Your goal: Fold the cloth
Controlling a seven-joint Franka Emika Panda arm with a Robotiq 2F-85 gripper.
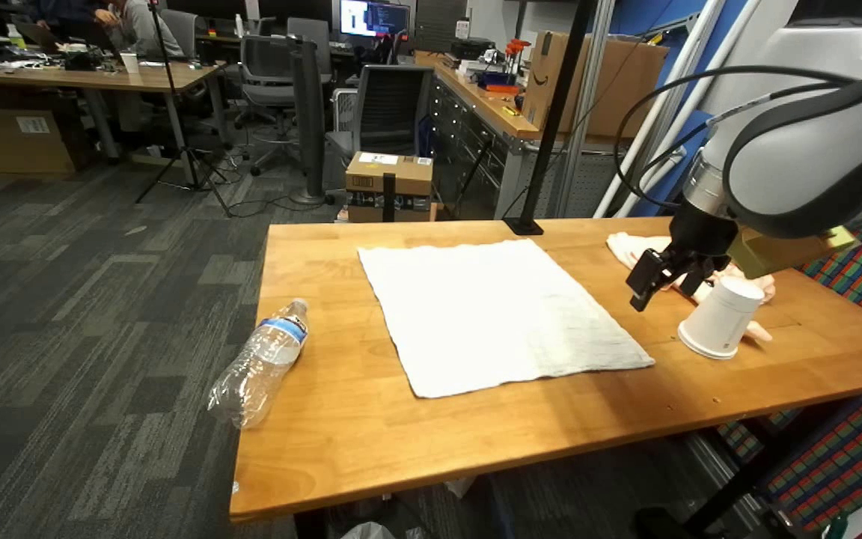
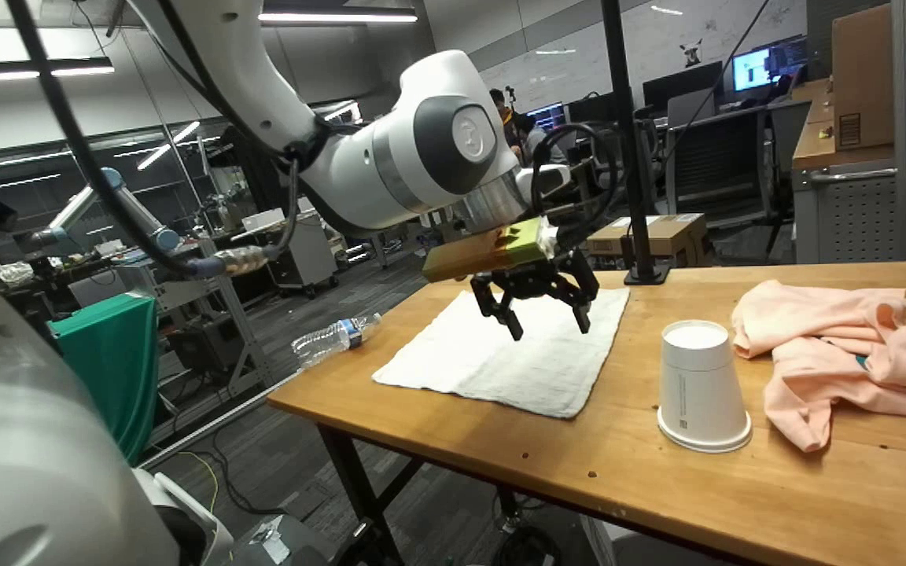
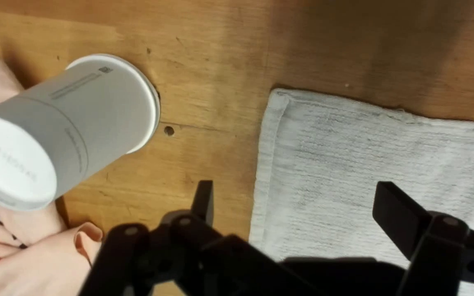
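Okay, so we had a wooden table (image 2: 610,440), and our white cloth (image 2: 492,365) was spread flat on it. With the cloth as the clock's middle in an exterior view, some crumpled peach fabric (image 2: 838,385) sat at 3 o'clock. Our gripper (image 2: 550,326) hung above the table, jaws spread well apart; in the wrist view we saw one finger (image 3: 399,218) in front of the cloth and its mate in front of the wood. We had a clear plastic bottle (image 2: 333,340) lying at 9 o'clock, plus a white cup (image 2: 701,385) upside down just past 3, nearer than the fabric.
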